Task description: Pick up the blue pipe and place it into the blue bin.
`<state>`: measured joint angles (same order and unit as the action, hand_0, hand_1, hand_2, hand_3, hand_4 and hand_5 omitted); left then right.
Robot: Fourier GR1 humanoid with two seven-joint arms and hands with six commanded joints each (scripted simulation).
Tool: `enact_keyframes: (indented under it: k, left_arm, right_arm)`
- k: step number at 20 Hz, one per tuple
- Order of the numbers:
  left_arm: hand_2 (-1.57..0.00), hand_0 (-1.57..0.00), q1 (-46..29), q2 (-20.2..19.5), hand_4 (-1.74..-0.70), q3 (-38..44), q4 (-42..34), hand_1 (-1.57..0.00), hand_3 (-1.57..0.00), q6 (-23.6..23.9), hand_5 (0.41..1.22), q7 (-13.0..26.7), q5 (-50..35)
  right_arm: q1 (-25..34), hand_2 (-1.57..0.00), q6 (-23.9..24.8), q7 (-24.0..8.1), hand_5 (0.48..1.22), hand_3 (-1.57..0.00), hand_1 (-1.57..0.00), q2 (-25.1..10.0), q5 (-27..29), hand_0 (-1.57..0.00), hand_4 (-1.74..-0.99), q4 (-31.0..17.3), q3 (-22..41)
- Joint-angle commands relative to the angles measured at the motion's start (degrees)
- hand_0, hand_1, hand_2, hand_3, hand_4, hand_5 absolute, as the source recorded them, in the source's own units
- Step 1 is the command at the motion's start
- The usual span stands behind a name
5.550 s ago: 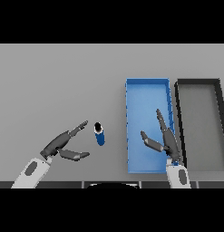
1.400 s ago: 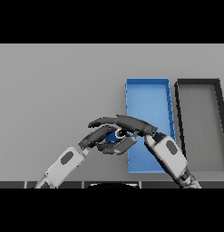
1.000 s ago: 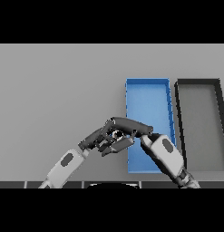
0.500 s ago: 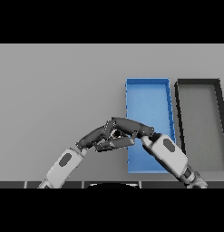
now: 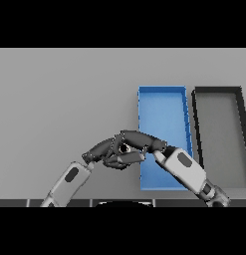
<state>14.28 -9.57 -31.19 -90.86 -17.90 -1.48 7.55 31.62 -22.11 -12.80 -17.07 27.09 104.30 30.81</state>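
The blue pipe (image 5: 125, 148) is almost wholly hidden between my two hands; a small dark ring of its end shows among the fingers. My left hand (image 5: 103, 152) comes in from the lower left, its fingers curled under and round the pipe. My right hand (image 5: 147, 143) comes in from the lower right across the blue bin (image 5: 162, 102), its fingers arched over the pipe from above. The two hands meet just left of the blue bin's near left side. The blue bin stands right of the middle with nothing in it.
A dark grey bin (image 5: 219, 107) stands right beside the blue bin. My right forearm (image 5: 186, 169) lies over the near part of the blue bin. The grey table (image 5: 64, 94) stretches to the left and back.
Both hands closed round the pipe and have moved together a little left. The pipe's blue colour is now covered by the fingers.
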Motion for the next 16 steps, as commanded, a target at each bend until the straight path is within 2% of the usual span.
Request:
enact_keyframes:
  k: [1,6,8,10,13,15,16]
  left_arm:
    - [-0.07,-0.08,0.27,0.08,-0.89,0.18,-0.35,-0.07,-0.07,0.06,0.664,0.72,-0.22]
    - [-0.02,-0.03,-0.05,1.02,-0.89,1.12,0.55,-0.02,-0.02,-0.04,0.576,2.92,-2.13]
    - [-0.01,-0.02,0.55,0.97,-0.90,1.59,0.52,-0.01,-0.01,0.39,0.562,4.29,-2.01]
    - [-0.01,-0.01,-0.66,0.92,-0.90,0.89,0.02,-0.01,-0.01,0.21,0.548,4.80,-1.91]
    - [0.00,0.00,-0.94,1.07,-0.91,0.58,0.15,0.00,0.00,-0.07,0.524,5.69,-1.95]
    - [0.00,0.00,-1.36,0.48,-0.92,0.65,0.28,0.00,0.00,-0.49,0.507,5.60,-2.05]
    - [0.00,0.00,-1.71,0.88,-0.92,0.15,0.59,0.00,0.00,-0.51,0.504,5.85,-1.82]
  right_arm:
    - [0.30,-1.57,0.06,0.02,1.218,-1.57,-1.57,-0.23,-0.24,-1.57,-1.495,-0.08,-0.06]
    - [0.36,-1.57,0.44,0.66,1.220,-1.57,-1.57,-0.52,1.87,-1.57,-1.489,-0.71,-0.15]
    - [0.95,-1.57,2.00,-0.28,1.220,-1.57,-1.57,-0.47,3.36,-1.57,-1.489,0.04,-0.30]
    - [2.22,-1.57,3.92,-3.32,1.221,-1.57,-1.57,-0.90,8.83,-1.57,-1.491,0.84,-1.37]
    - [4.89,-1.57,5.68,-7.15,1.221,-1.57,-1.57,-2.82,15.52,-1.57,-1.613,1.64,-3.10]
    - [7.86,-1.57,8.75,-9.11,1.221,-1.57,-1.57,-4.36,22.24,-1.57,-1.659,2.30,-5.98]
    - [10.24,-1.57,10.77,-10.59,1.194,-1.57,-1.57,-5.56,25.93,-1.57,-1.675,2.19,-7.82]
